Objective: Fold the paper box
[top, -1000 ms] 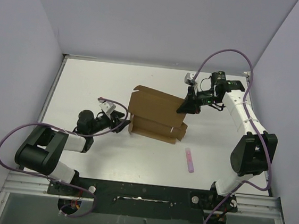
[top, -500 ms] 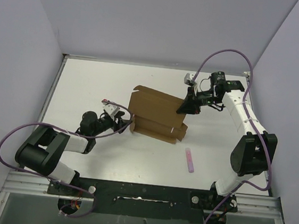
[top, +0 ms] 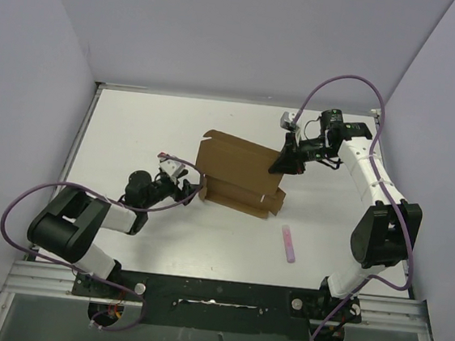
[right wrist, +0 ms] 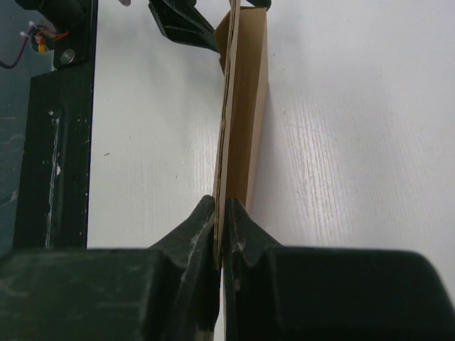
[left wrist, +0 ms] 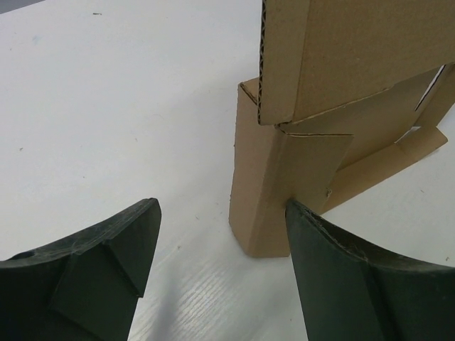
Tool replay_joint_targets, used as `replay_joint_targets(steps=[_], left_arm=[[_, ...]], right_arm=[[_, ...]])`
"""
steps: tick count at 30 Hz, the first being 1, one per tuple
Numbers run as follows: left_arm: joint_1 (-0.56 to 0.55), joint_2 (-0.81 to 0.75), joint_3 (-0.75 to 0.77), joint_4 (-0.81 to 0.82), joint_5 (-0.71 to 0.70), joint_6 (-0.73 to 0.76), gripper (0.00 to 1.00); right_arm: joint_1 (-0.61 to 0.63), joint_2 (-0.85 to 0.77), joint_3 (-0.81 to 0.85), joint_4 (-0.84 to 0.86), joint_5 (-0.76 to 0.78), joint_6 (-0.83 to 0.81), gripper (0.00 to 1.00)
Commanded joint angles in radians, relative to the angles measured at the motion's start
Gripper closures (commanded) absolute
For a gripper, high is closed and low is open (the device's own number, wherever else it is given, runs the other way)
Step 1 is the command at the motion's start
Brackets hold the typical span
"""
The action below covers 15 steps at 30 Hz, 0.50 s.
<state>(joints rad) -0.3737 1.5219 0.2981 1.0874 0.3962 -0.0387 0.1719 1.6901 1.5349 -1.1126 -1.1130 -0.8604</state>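
White table (top: 134,128), plain brown paper box (top: 236,167), right claw (right wrist: 220,217) pinching it

- left gripper (left wrist: 222,207): jaws spread wide, nothing clamped
- paper box (left wrist: 306,163): directly ahead, upright on its edge on white table (left wrist: 106,106)
- box's near corner is in the gap, hard against right-hand finger (left wrist: 348,277); contact unclear
- left-hand finger (left wrist: 106,263): clear of the box

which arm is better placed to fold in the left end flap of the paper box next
Left, most likely. The left hand is open right at the left end of the paper box, one finger beside the flap. The right hand is shut on the upright panel, busy holding it.
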Motion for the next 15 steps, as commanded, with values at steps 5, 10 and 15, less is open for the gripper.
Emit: replay_joint_targets(steps=[5,10,15], left_arm=[[-0.007,0.053,0.061,0.084,0.000,0.009,0.28],[-0.014,0.089,0.062,0.151,0.000,-0.010,0.23],[-0.033,0.113,0.071,0.165,-0.020,-0.001,0.23]], right_arm=[[0.010,-0.013,0.004,-0.016,-0.032,-0.032,1.00],[0.009,-0.007,0.004,-0.015,-0.032,-0.029,1.00],[0.010,-0.004,0.004,-0.009,-0.030,-0.023,1.00]])
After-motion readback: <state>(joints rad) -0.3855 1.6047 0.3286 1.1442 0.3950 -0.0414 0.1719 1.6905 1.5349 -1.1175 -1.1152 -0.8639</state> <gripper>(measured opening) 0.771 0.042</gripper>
